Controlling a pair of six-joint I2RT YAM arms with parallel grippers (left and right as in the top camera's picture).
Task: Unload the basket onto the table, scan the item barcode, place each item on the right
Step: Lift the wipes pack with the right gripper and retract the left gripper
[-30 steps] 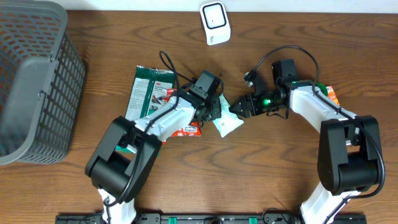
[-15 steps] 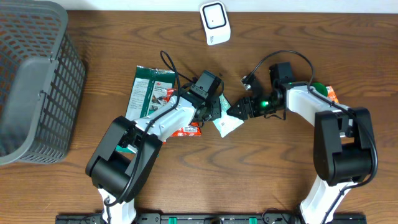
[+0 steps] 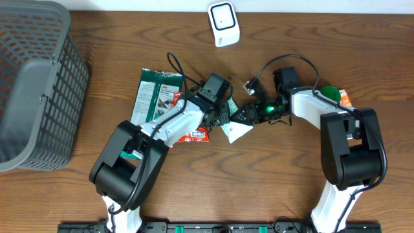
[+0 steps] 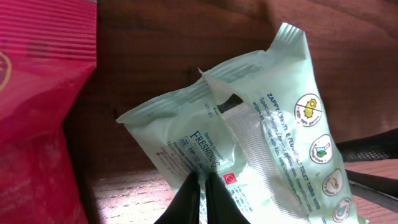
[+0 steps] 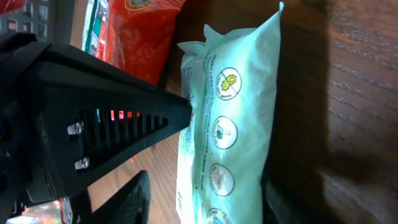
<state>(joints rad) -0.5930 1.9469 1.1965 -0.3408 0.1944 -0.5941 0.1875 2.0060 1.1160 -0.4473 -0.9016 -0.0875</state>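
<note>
wipes packet [image 5: 233, 118] runs lengthwise up the right wrist frame, lower end between the parted fingers of the right claw [image 5: 205, 182]; left claw [image 4: 200, 185] grips its film from the left

wipes pack [image 3: 237, 132]: pale green, lying tilted on the wooden table [image 3: 284, 194]
left gripper [image 3: 225, 117]: at the pack's upper left corner
right gripper [image 3: 244, 116]: at its right side (tips very near the left one)
scanner [image 3: 223, 24]: white, well apart

The packet [image 4: 273, 124] is pale mint with round icons; the pouch [image 4: 37, 93] beside it looks ribbed red.
</note>
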